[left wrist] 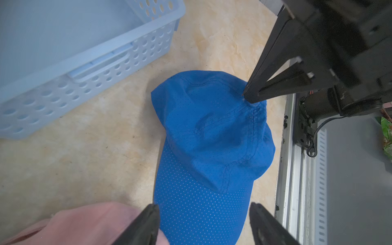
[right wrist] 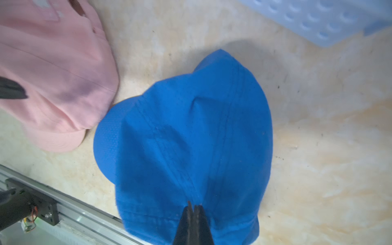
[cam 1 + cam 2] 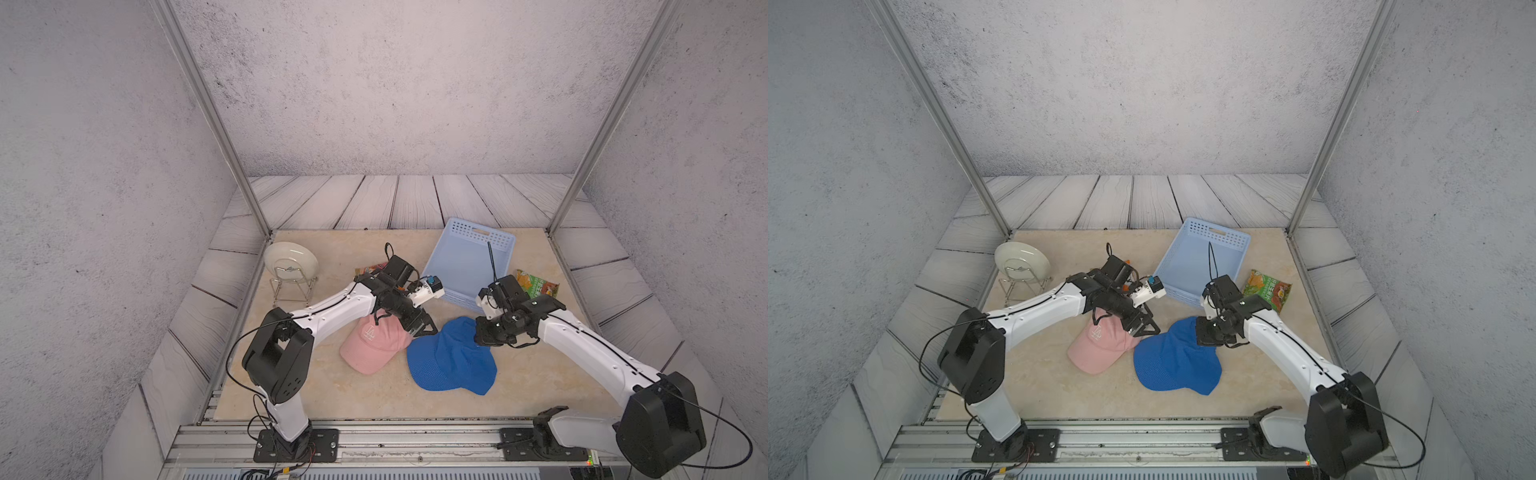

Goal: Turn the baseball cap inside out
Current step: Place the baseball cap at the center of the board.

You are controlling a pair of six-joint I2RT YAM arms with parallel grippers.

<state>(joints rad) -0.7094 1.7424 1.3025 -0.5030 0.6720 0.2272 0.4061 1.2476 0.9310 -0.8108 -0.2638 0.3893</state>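
Blue baseball cap [image 2: 191,127] cloth sits clamped in the jaws of the right gripper [image 2: 192,206], a pinch both wrist views show and top views hide; the left gripper [image 1: 203,205] holds its jaws apart.

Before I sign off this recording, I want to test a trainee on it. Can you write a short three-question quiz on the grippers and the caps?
1. True or false: the right gripper is shut on the crown of the blue mesh baseball cap.
2. Multiple choice: the left gripper is A) shut on that cap's brim, B) open, holding nothing, C) out of every view.
3. Fill the gap: the fabric baseball cap with a pale logo lying beside the blue one is ___.
Key: 1 true; 2 B; 3 pink.
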